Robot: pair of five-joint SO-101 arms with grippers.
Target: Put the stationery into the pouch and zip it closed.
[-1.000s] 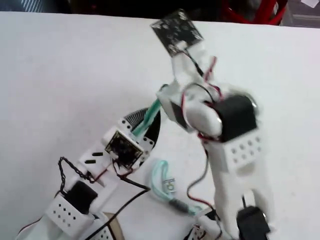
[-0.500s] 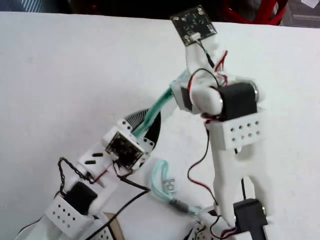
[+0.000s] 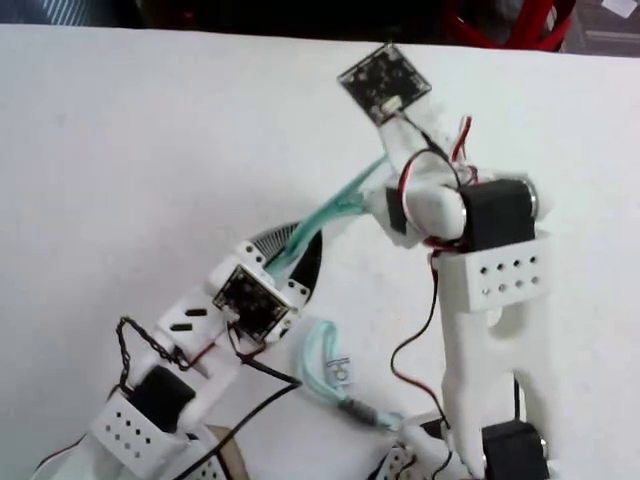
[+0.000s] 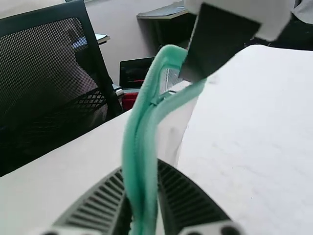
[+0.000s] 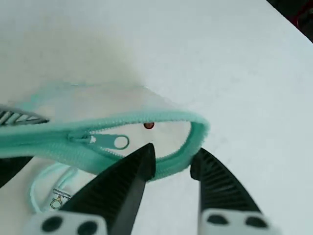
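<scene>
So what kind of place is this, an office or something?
Probably an office or lab room, though I can't be sure: a black mesh office chair stands beside the white table, and a desk sits farther back by the wall.

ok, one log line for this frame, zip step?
left gripper: shut on pouch | right gripper: open around pouch end | pouch: between both | zip pull: partway, open toward right gripper
</scene>
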